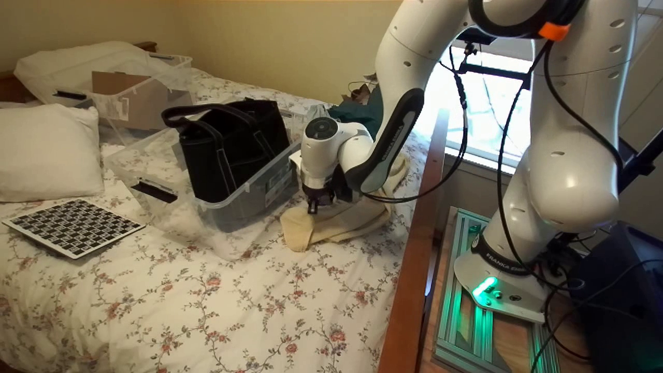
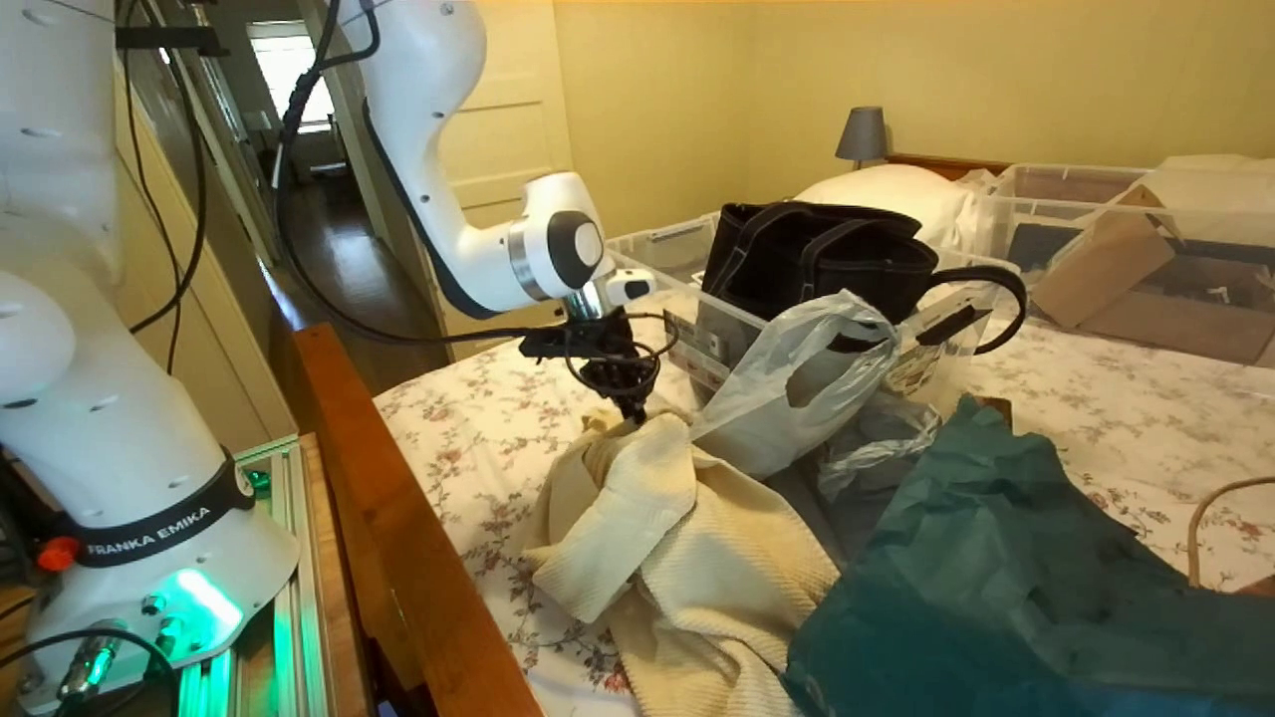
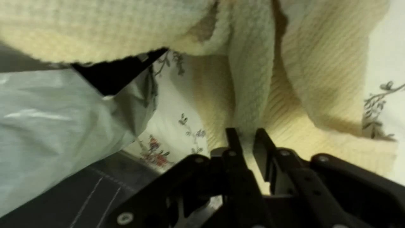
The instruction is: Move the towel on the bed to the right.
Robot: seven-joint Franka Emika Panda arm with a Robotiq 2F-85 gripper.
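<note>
Nearest me in the wrist view is the claw (image 3: 246, 134), reaching up from the bottom edge, just right of centre. It stands narrow: a raised fold of the cream towel (image 3: 251, 79) runs between its two fingers (image 3: 234, 142), pinched there as far as I can see. More of the towel spreads over the top and right of the frame. A grey plastic bag (image 3: 63, 133) takes up the left side, with the floral surface (image 3: 174, 107) showing between bag and towel.

In an exterior view, a crumpled green bundle (image 2: 1006, 588) fills the lower right, beside the towel. The towel lies heaped at lower centre, and my claw points down at its upper end; the plastic bag is just right of the claw. I can't read the finger gap from there.

In an exterior view, a checkered board (image 1: 74, 227) lies at lower left. The claw points down near the middle of the frame, its tips at the left end of the towel, just right of a clear box (image 1: 243, 202) with a black bag (image 1: 228, 155) in it.
</note>
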